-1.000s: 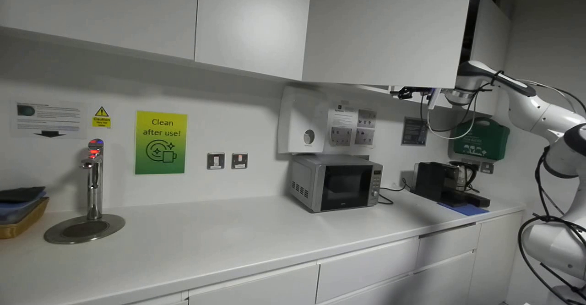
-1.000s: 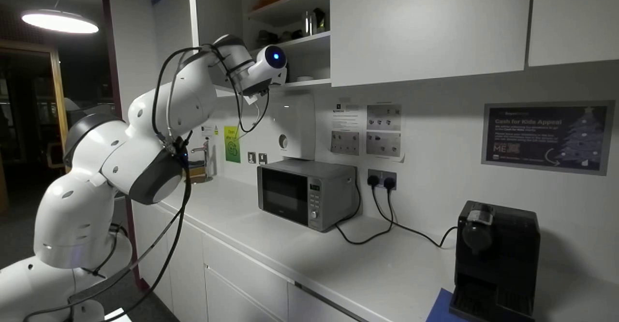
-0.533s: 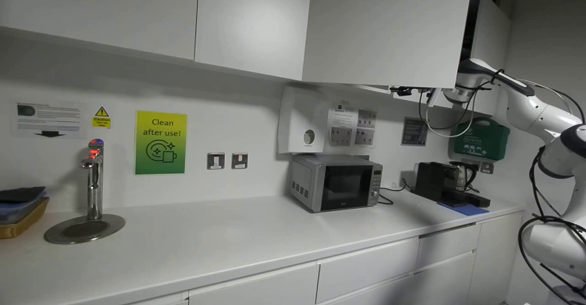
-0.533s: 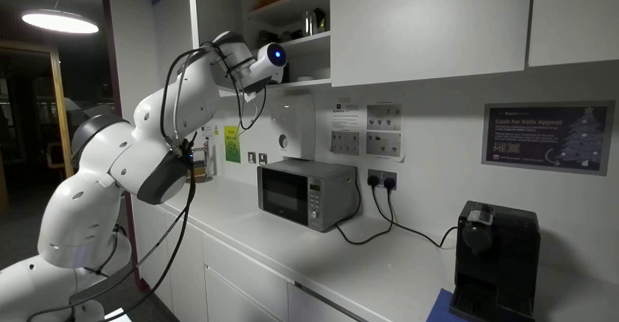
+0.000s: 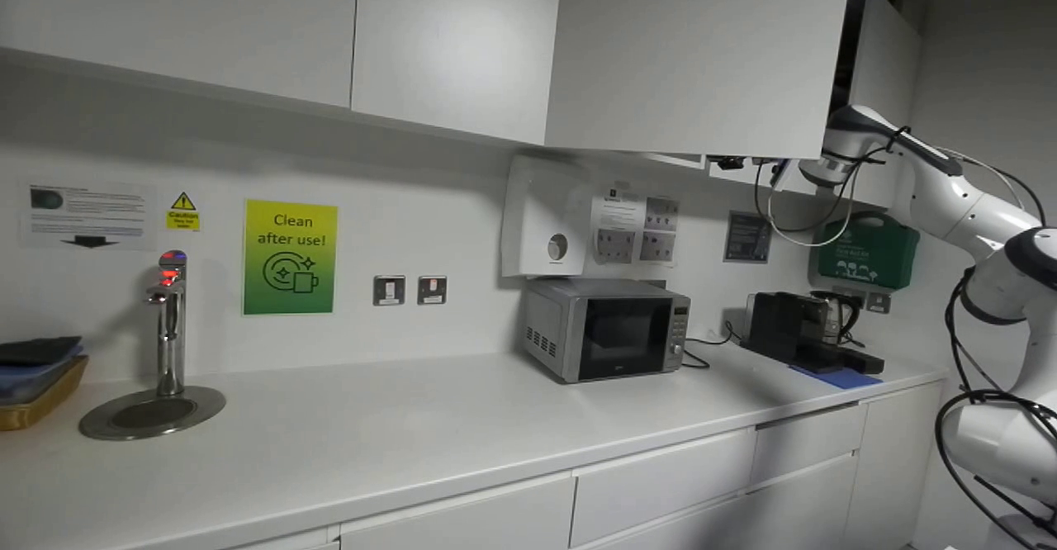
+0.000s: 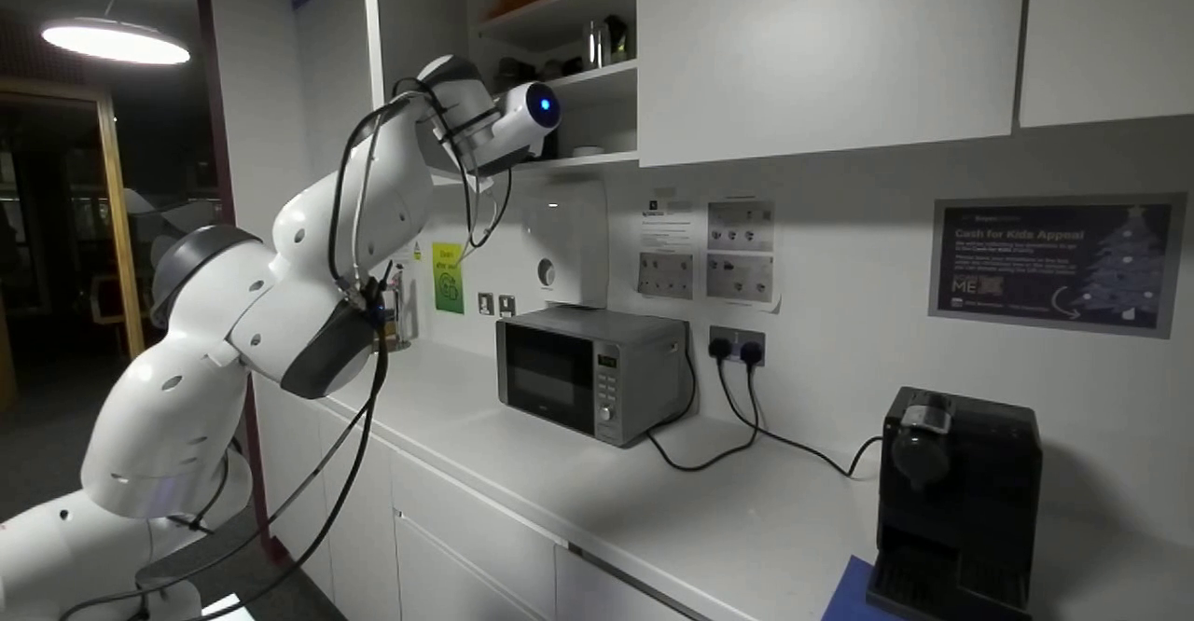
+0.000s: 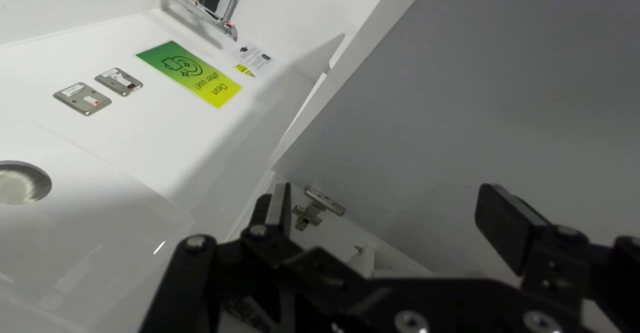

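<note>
Wrist view: gripper (image 7: 385, 200) comes in along the bottom of the frame, fingers (image 7: 280, 210) well apart, wide gap btwn the two. Door (image 7: 475, 103) fills the ctr & right of the frame, beyond them: RH finger shows against its grey face, LH finger sits nr its lower-left corner, abt mid-frame. Can't tell if either touches it. Hinge (image 7: 325, 200) shows in the gap, just right of the LH finger, partly lit.

In an exterior view (image 5: 702, 54) the door stands open, upper ctr-right of frame; arm (image 5: 950, 203) runs in from the right edge & goes behind it, w/ only a few dark bits at its end peeking out just under the door's bottom edge. In an exterior view (image 6: 420, 15) the door's inner face is upper ctr-left, next to open shelves (image 6: 606, 73) w/ dim items, too dark to name; the wrist hides the fingers there.

Microwave (image 5: 632, 331) is on the counter (image 5: 347, 443) in both exterior views, dispenser (image 5: 537, 220) just above it. Tap (image 5: 171, 327) far left, green/yellow sign (image 5: 289, 257) to its right. Coffee m/c (image 6: 961, 500) lower right, on a blue mat (image 6: 851, 593).
</note>
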### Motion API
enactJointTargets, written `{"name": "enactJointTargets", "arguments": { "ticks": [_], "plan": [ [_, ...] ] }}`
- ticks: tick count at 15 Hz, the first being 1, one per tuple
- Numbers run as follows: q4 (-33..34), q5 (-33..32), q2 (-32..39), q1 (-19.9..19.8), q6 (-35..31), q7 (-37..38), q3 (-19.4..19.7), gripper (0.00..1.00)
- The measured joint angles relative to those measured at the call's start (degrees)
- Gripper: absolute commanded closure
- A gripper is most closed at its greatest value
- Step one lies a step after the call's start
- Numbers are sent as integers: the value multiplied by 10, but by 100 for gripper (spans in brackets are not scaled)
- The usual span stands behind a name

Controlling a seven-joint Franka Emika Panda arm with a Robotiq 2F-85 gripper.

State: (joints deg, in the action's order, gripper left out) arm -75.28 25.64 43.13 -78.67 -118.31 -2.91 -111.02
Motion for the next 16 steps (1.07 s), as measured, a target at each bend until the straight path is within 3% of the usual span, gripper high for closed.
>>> {"name": "enactJointTargets", "arguments": {
  "ticks": [16],
  "plan": [
    [35,1,18,56,66,-1,-2,0]
  ]
}}
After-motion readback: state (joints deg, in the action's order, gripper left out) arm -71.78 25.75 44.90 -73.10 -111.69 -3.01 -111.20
